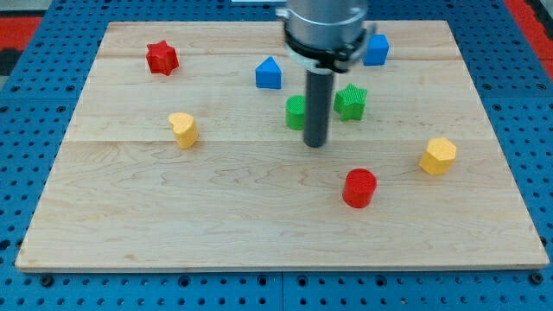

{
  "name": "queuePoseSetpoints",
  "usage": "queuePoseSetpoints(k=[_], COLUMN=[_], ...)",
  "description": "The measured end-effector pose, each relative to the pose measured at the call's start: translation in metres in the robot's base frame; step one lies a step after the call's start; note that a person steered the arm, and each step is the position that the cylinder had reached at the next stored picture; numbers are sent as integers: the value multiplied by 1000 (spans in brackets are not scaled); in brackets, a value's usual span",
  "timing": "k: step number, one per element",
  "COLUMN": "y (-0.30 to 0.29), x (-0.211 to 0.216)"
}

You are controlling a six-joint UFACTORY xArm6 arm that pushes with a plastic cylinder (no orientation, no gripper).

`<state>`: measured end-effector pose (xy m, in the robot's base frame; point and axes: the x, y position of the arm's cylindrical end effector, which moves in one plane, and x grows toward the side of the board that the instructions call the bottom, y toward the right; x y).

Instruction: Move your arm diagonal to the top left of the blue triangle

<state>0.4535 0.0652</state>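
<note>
Over on the view's left, near the top edge of the pale wooden desk [130,225], sat a small red star-shaped block [162,58]. Below it and a little to the right stood a yellow block [183,130] with a notched, heart-like top. Toward the middle, the blue triangle block [269,73], shaped like a little house with a pointed roof, rested in the upper part of the board, well apart from both of those.

Just right of it and lower down, a green block [295,112] was partly hidden behind the dark rod, but its shape could be made out as a cylinder. The rod came straight down from the metal-ringed arm at the view's top, and my tip [316,144] touched the wood just below and right of that green block, to the lower right of the blue triangle block. No pincer was fitted, so nothing could be said of it being wide or narrow. On the rod's right stood a green star-shaped block [351,101], close beside it. Lower down lay a red cylinder [359,188], and above, partly behind the arm, a blue cube-like block [376,50]. Farthest right was a yellow hexagonal block [438,156].
</note>
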Motion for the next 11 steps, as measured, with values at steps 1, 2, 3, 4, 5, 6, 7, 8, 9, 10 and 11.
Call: queuePoseSetpoints(k=[1,2,3,4,5,6,7,8,9,10,11], y=[75,137,220,250,265,222,144,71,56,48,19], x=[3,-10,-36,-95,-165,-220,-236,-210,-171,-154,-156])
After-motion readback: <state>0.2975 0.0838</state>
